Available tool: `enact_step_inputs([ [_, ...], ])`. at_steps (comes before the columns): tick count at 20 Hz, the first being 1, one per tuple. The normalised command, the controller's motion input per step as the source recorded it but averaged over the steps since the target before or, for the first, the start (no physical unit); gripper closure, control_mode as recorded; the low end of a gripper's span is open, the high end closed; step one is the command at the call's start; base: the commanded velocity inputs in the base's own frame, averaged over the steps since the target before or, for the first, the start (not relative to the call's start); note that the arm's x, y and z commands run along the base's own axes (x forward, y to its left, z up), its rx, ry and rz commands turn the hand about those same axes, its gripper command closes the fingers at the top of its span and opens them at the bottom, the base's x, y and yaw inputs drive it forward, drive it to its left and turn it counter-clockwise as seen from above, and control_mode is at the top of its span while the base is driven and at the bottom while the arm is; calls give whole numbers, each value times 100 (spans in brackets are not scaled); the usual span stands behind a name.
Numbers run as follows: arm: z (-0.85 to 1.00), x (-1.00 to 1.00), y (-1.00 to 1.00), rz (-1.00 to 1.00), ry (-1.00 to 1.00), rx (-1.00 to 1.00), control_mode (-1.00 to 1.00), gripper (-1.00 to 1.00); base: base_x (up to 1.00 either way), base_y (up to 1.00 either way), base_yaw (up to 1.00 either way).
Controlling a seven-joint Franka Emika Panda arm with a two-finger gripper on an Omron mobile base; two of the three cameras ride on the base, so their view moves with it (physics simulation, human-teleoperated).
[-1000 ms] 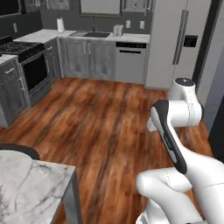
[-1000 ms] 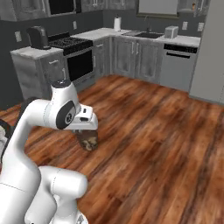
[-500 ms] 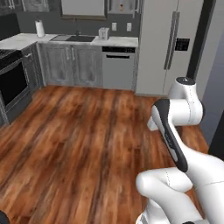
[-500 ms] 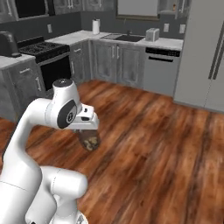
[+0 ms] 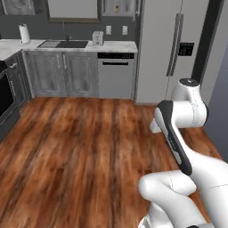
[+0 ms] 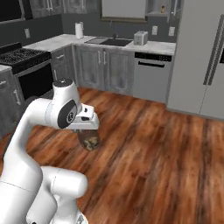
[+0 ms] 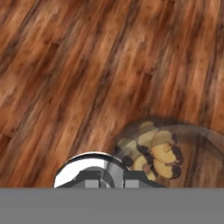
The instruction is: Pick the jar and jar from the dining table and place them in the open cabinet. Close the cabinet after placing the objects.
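Kitchen, sink, fridge, probably dishwasher

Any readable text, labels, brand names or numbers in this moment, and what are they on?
None can be read.
Fridge: its dark door panel shows no legible characters.
Dishwasher: no legible marking on its front.
Jar, held under the gripper: clear, with brownish contents; no label shows.
Small item in the upper cabinet: too small and blurred to tell.

Toaster and paper-towel roll on the sink counter
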Motion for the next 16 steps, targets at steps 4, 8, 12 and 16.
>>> enact_step_inputs([
  [4,0,0,0,0,0,0,100,100,100,57,-21],
  [8,0,0,0,0,0,0,100,100,100,61,-21],
  [12,0,0,0,0,0,0,100,100,100,65,-21],
  [16,0,0,0,0,0,0,100,100,100,63,-21],
])
